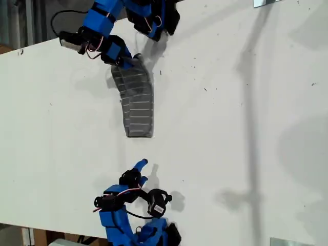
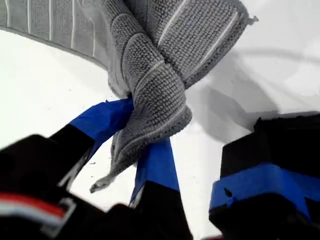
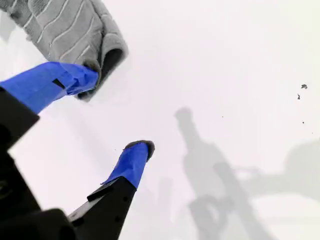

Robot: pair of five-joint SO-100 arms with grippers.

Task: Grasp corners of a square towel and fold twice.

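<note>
The towel [image 1: 137,105], dark grey with thin white stripes, lies folded into a long narrow strip on the white table [image 1: 230,128]. My first gripper [image 1: 128,60] is at the strip's far end, toward the exterior view's top. In the first wrist view this gripper [image 2: 140,130] is shut on a bunched fold of towel [image 2: 160,85], and a corner tip [image 2: 100,186] pokes out past the fingers. My second gripper [image 1: 142,171] stands open near the exterior view's bottom, a short way off the strip's near end. Its fingers [image 3: 132,160] hold nothing, and the towel's end [image 3: 70,30] lies just beyond one fingertip.
A black cable [image 1: 61,15] loops at the exterior view's top left. Metal pieces sit at its top right [image 1: 266,2] and bottom right [image 1: 289,242]. The table's edge [image 1: 31,47] runs along the exterior view's upper left. Arm shadows fall across the exterior view's right half.
</note>
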